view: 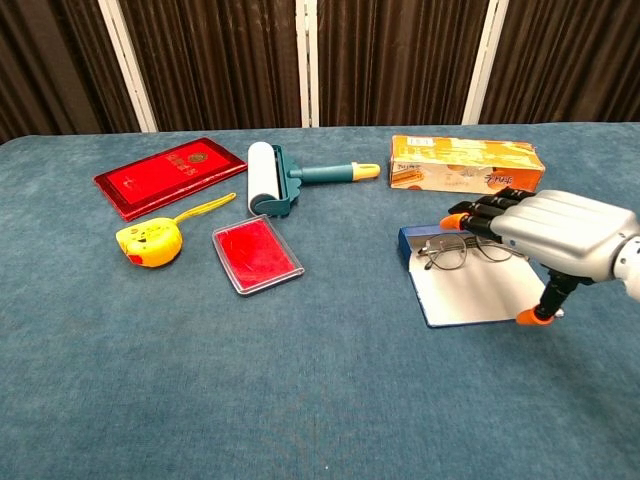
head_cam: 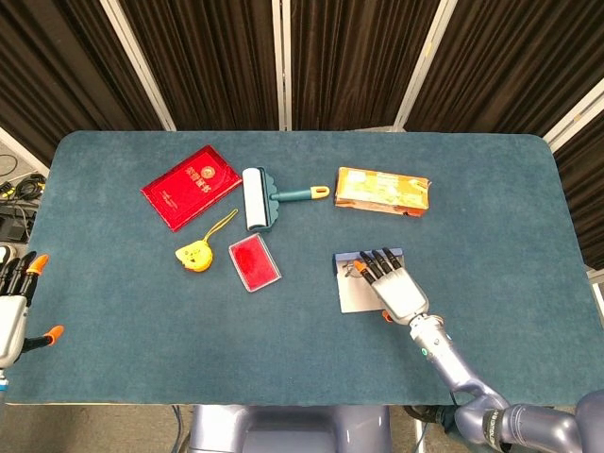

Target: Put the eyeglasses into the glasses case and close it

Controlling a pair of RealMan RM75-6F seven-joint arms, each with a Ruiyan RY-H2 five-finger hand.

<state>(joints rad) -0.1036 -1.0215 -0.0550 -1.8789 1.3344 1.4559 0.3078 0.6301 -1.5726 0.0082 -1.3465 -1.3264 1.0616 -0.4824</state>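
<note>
The glasses (view: 470,248) already lie in the open case (view: 470,290), at four o'clock on the table (head_cam: 113,311). Our right hand (view: 555,235) hovers above, fingers spread, holding nothing; only closing remains.

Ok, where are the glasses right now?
In the chest view the glasses lie in the open case, right of centre, just in front of the orange box, with the right hand over them.
</note>
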